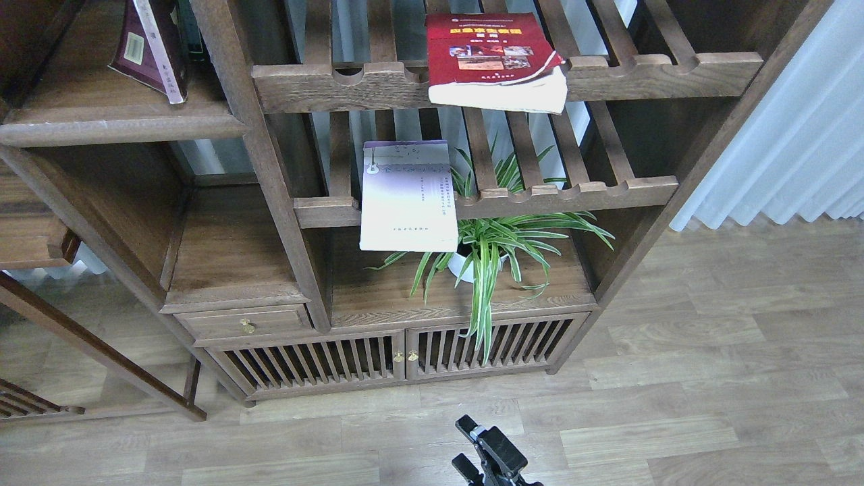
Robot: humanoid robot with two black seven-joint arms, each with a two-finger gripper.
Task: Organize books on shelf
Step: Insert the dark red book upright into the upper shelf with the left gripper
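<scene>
Looks down on a large dark-brown wooden bookcase [270,169] standing on a pale plank floor [709,378].

Finds the maroon book [145,50] at top left, standing on the solid flat shelf [121,125], tilted rather than upright, its pale spine turned to the front and a barcode label showing on its cover. Cannot tell what it leans against, since the top of the view cuts it off.

Finds the red book [496,61] well apart from it, lying flat and face up on the upper slatted rack [324,84], yellow title and small photos showing, its thick page edge hanging out over the notched front rail.

Finds the lavender book [407,196] one level down, flat on the lower slatted rack [574,192], at the left end, sticking out past the rail and overhanging the compartment below.

Places a striped green plant [499,243] in a white pot just beside and below that book, leaves touching its lower corner and drooping over the slatted cabinet doors [317,364]. Shows a small drawer [246,322] with a brass knob at lower left and a white curtain [790,135] at right.

Shows the right end effector [482,452] low at the bottom edge, over bare floor, well apart from every book. Holds nothing. Appears small and dark; cannot tell how far apart its fingers stand.
</scene>
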